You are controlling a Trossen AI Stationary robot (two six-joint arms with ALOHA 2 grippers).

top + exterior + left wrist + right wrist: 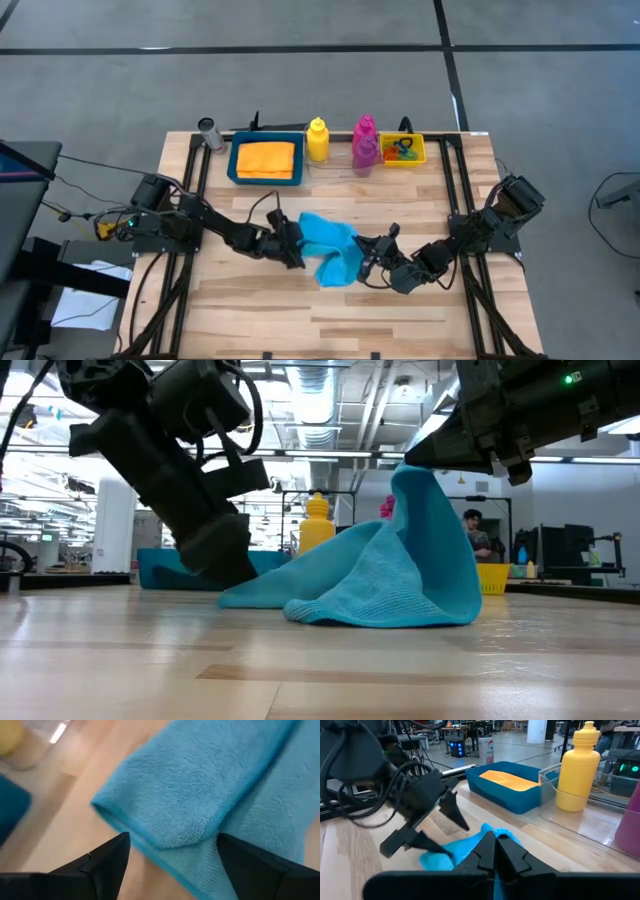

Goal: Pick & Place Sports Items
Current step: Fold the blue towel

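- Fingers of the right gripper are pinched on a raised corner of the cyan cloth; left gripper gapes wide at its other edge.
- Cloth lies mid-table, well short of the tray.
- Orange cloth is already in the tray; cyan one is left, I judge.

The high view looks straight down on the table; the low view looks level across it. Both wrist views sit close to the cyan cloth, seen in all 4.

the dark two-finger left gripper reaches inward, low, jaws spread wide. the dark two-finger right gripper is clamped shut, angled toward it.
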